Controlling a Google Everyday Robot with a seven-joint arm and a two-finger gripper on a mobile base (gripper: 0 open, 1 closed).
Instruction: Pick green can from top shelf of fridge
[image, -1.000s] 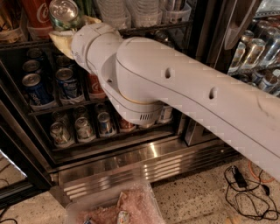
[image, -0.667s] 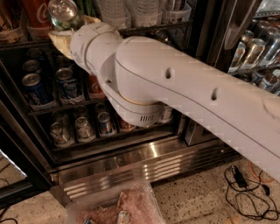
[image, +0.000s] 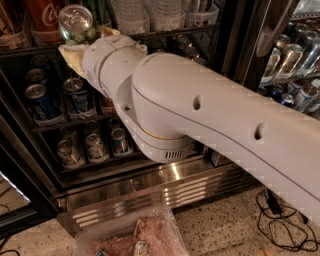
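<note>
The gripper (image: 86, 41) is seen at the upper left, its yellowish fingers (image: 70, 52) closed on the green can (image: 76, 21). The can is held tilted, lid toward the camera, at the front of the top shelf (image: 175, 32) of the fridge (image: 150, 187). A red can (image: 44, 15) is seen just beside it.

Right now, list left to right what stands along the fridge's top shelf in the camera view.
Big red Coca-Cola can → tall green can with shiny silver lid, the pale gripper right beneath it → clear plastic containers.
</note>
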